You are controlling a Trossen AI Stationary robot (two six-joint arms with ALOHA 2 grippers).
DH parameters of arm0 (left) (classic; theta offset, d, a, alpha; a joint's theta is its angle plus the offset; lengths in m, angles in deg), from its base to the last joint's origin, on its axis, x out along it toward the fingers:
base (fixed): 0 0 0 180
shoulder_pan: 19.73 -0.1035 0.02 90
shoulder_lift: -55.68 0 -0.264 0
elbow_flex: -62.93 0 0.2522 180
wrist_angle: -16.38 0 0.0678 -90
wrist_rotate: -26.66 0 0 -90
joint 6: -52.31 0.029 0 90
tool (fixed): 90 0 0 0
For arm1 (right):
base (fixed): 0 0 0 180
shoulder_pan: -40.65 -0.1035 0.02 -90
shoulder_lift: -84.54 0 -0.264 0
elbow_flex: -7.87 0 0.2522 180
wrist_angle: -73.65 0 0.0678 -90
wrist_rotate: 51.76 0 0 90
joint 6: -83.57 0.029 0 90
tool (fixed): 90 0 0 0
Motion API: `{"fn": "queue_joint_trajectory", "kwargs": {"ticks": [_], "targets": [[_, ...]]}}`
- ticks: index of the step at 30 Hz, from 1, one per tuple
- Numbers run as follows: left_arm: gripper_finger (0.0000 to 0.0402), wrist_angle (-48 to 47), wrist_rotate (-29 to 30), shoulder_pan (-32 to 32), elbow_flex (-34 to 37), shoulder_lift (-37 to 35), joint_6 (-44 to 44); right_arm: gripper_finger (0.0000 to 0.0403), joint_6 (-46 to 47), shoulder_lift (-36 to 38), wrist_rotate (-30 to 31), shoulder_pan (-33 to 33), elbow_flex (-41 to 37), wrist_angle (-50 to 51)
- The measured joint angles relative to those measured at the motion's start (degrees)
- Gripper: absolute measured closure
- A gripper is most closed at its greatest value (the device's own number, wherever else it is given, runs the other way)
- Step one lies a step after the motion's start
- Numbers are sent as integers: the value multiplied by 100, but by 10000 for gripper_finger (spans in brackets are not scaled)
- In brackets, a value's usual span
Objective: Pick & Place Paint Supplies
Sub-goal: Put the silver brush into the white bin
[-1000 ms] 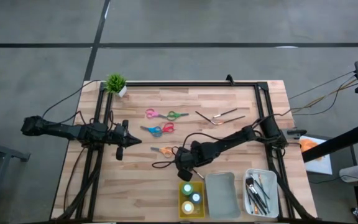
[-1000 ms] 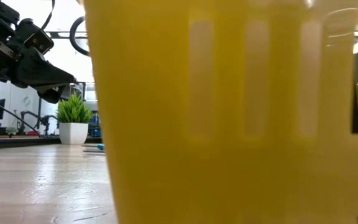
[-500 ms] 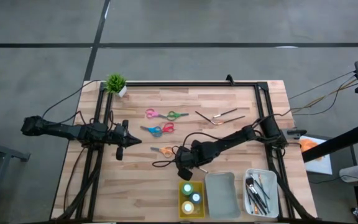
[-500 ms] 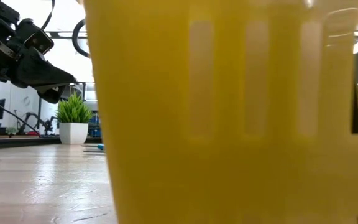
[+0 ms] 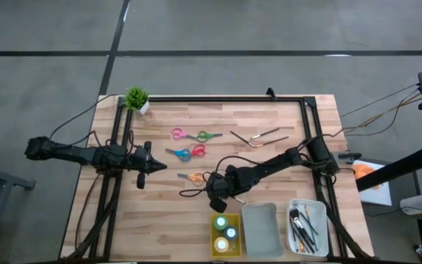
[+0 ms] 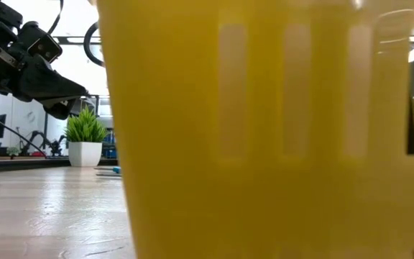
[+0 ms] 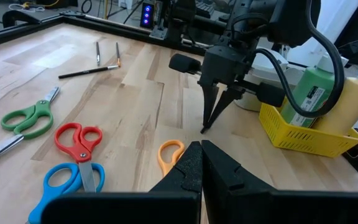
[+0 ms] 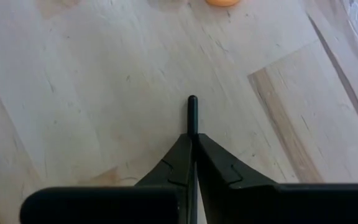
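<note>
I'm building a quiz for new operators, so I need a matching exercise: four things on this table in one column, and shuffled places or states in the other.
Things:
1. right gripper
2. left gripper
3. paint bottles
4. potted plant

States:
A. in the yellow tray
B. at the table's far left corner
C. shut on a thin brush
D. shut, holding nothing

Pairs: 1-C, 2-D, 3-A, 4-B

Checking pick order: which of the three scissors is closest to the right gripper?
The orange-handled scissors, just beside the right gripper. The pink-green pair and red-blue pair lie farther up the table.
</note>
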Motion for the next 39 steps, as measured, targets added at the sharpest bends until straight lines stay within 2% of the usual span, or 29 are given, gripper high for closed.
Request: {"fn": "queue_joint_trajectory", "kwargs": {"ticks": [7,14,25,31,34,39], "targets": [[401,0,-1,-1,0,0,0,394,-289,202,-12,16,-11,30],[402,0,-2,-2,0,0,0,394,-333,562,419,32,-11,312],[402,0,-2,0,0,2,0,394,-334,1466,886,28,-2,1220],[402,0,-1,-1,0,2,0,394,-246,1987,896,28,0,1649],[402,0,0,0,0,2,0,394,-64,2264,887,24,0,1901],[401,0,-2,0,0,2,0,394,866,2672,758,-53,0,2574]]}}
